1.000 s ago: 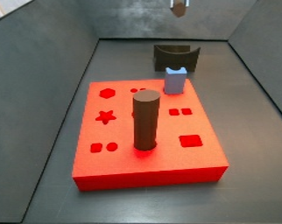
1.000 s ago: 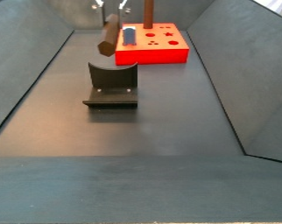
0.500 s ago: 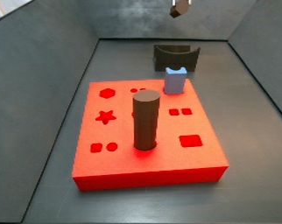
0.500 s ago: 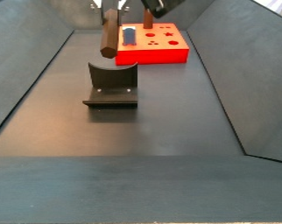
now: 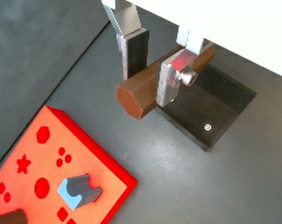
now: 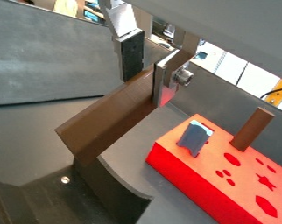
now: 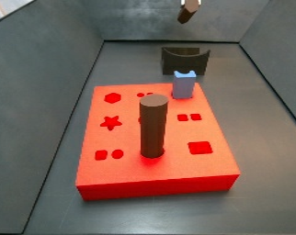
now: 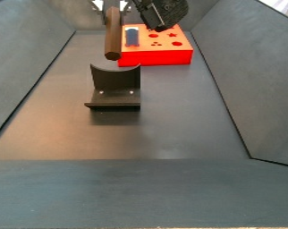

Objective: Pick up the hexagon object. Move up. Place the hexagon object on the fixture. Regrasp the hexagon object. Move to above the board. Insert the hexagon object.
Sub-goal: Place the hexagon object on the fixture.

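The hexagon object (image 5: 141,90), a slim reddish-brown peg, is clamped between my gripper's (image 5: 151,83) fingers and held in the air. It slants down from the gripper (image 6: 150,86) as a long bar (image 6: 109,122). The dark fixture (image 5: 214,101) stands on the floor below the peg, apart from it. In both side views the peg (image 7: 187,11) (image 8: 111,38) hangs high above the fixture (image 7: 184,60) (image 8: 114,85). The red board (image 7: 126,138) lies on the floor beyond the fixture (image 8: 171,54) and also shows in both wrist views (image 5: 91,159) (image 6: 190,171).
A thick dark-brown cylinder (image 7: 153,126) stands upright in the board, and a short pale-blue peg (image 7: 184,84) stands at the board's end nearest the fixture. Grey walls slope up around the dark floor on all sides.
The wrist has swung, and its dark body has come further into a side view at the top. The peg has tilted slightly and stays held above the fixture.
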